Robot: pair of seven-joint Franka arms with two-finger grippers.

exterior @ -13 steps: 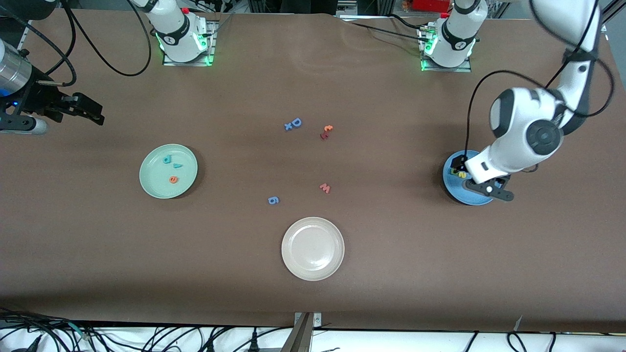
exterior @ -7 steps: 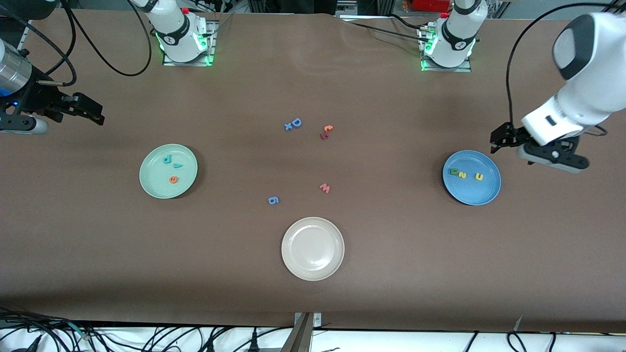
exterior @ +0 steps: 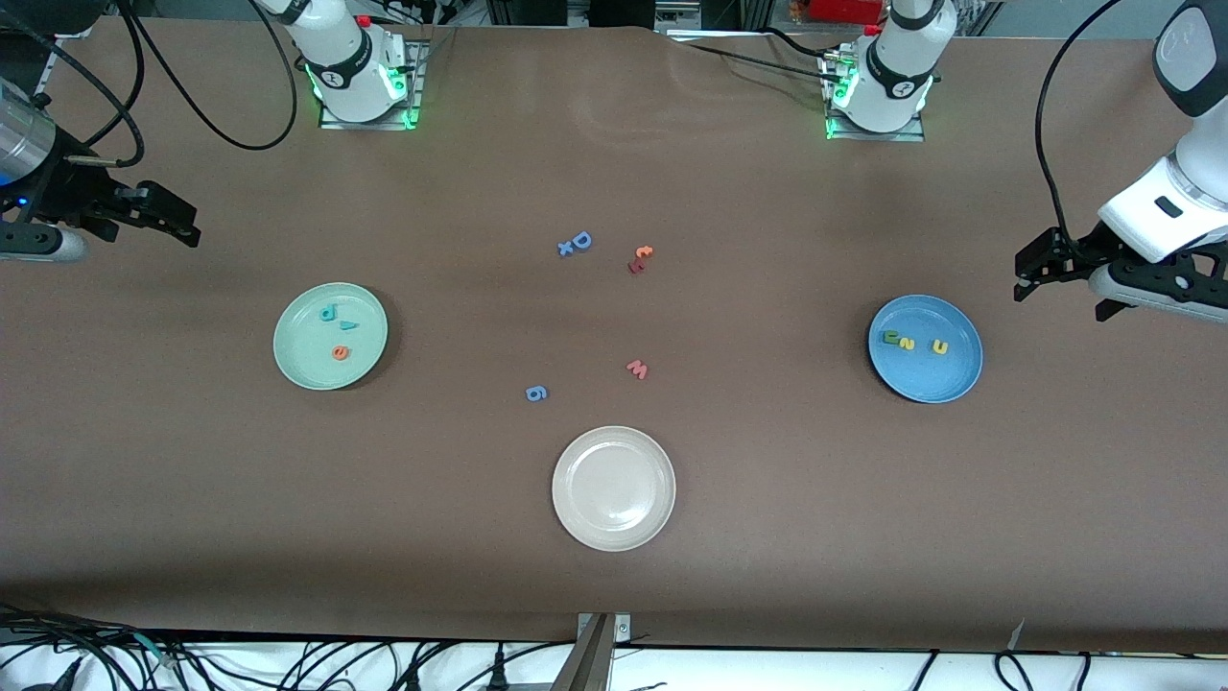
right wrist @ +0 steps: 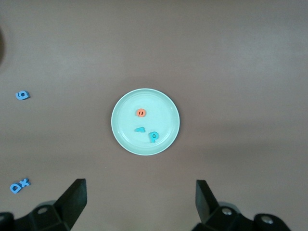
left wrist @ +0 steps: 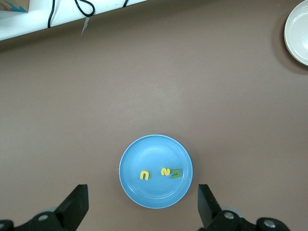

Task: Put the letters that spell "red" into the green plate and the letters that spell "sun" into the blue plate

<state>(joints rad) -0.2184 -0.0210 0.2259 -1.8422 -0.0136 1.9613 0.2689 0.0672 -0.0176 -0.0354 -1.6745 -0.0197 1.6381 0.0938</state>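
The green plate [exterior: 331, 376] [right wrist: 126, 137] holds a teal "d" [exterior: 327, 312] [right wrist: 153, 136], a teal "r" [exterior: 348, 324] [right wrist: 140, 129] and an orange "e" [exterior: 340, 353] [right wrist: 140, 112]. In the blue plate [exterior: 945, 379] [left wrist: 154, 151] lie a green "n" [exterior: 891, 337] [left wrist: 175, 173], a yellow "s" [exterior: 907, 344] [left wrist: 165, 172] and a yellow "u" [exterior: 940, 347] [left wrist: 144, 175]. My left gripper [exterior: 1027, 276] [left wrist: 142, 193] hangs open and empty over the table beside the blue plate. Near the green plate, at the table's end, my right gripper [exterior: 182, 221] [right wrist: 139, 188] waits open and empty.
A beige-white plate [exterior: 614, 528] [left wrist: 299, 48] sits mid-table, nearest the front camera. Loose letters lie in the middle: a blue "D" with an "x" [exterior: 576, 243] [right wrist: 19, 185], an orange "t" on a red letter [exterior: 641, 257], a pinkish "w" [exterior: 638, 369] and a blue "6" [exterior: 536, 393] [right wrist: 22, 95].
My left arm has lifted off the blue plate and swung out toward its end of the table, uncovering the three letters. The right arm has barely moved.
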